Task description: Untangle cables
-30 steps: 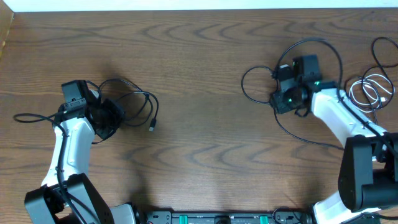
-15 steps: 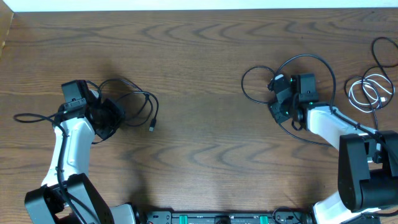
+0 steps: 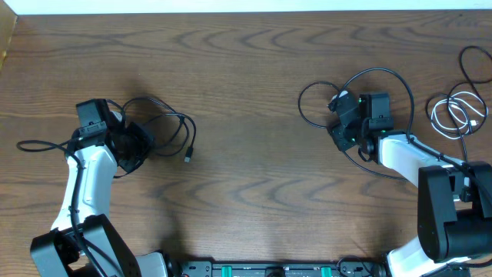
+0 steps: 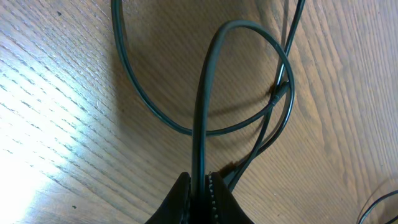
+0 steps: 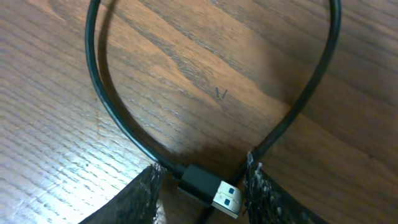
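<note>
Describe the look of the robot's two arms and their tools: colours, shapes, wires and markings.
Both the left arm and the right arm have rounded white shell links, black joints and thin black wires along them. Each ends in a black tool: the left tool has ribbed finger pads, the right tool rough black ones. Green lights glow on the right tool's body.

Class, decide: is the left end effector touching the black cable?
Touching. The left wrist view shows the left end effector pinched shut on the black cable.
</note>
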`<action>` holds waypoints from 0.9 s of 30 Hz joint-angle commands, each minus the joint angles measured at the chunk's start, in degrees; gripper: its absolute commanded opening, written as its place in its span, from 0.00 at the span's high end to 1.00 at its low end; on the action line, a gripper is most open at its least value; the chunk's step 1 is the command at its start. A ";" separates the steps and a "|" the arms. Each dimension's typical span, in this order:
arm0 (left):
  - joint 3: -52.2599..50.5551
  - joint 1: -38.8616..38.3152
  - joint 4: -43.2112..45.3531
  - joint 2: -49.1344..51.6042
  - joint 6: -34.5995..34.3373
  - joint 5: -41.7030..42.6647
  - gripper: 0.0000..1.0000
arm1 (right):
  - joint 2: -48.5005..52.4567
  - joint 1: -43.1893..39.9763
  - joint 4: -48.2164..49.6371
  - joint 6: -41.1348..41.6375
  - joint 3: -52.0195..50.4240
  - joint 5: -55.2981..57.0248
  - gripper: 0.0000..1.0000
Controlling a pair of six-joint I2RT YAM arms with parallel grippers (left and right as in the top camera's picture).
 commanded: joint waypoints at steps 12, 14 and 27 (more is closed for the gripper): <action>-0.28 -0.13 -0.13 0.20 0.98 0.26 0.92 | 0.39 0.28 0.00 -3.19 -1.77 -1.38 0.60; -0.28 -0.13 -0.15 0.20 0.98 0.26 0.92 | 0.39 0.28 0.13 -3.28 -2.08 -1.38 0.64; -0.28 -0.13 -0.15 0.20 0.98 0.26 0.92 | -9.99 -0.57 0.55 2.45 -0.76 3.54 0.99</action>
